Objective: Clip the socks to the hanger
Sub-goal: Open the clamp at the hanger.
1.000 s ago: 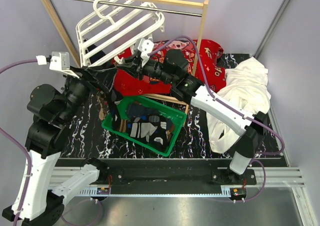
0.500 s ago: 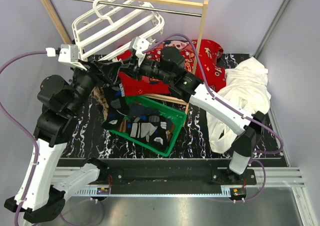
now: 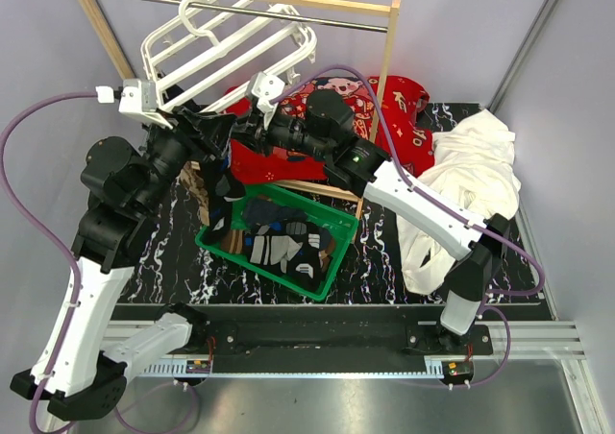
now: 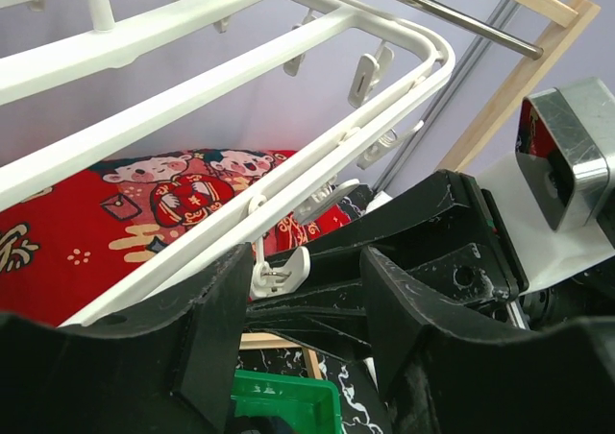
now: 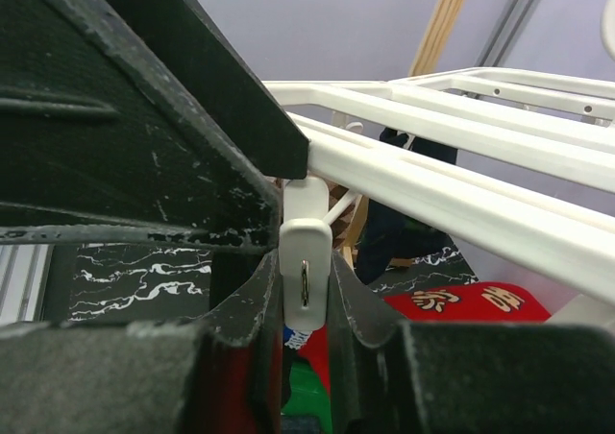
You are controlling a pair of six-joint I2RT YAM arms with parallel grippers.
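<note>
The hanger (image 4: 144,115) is hung by its hook from the metal rod (image 3: 336,21) of the wooden rack (image 3: 389,50) at the back of the table (image 3: 173,261). It is tilted, and small clips dangle under its slats.

One clip (image 5: 306,252) on the outer rail is pinched by the right gripper (image 5: 306,282), whose fingers are clenched on its two sides. The left gripper (image 4: 307,266) is held up close against the right one, just under the same rail. In the left wrist view its fingers are seen apart, and the pinched clip is framed in the gap between them, with the right arm's black fingers reaching in from the right.

A dark sock (image 3: 225,186) with blue markings is seen hanging below the left gripper, above the left end of the green basket (image 3: 341,256). It is not grasped by the left fingers.

More socks (image 3: 279,247) are heaped inside the basket, which is set on the table in front of the rack. A red printed cloth (image 3: 404,103) is spread behind the basket, beneath the hanger. A white cloth (image 3: 471,175) is piled at the right side of the table, well apart from the hanger.
</note>
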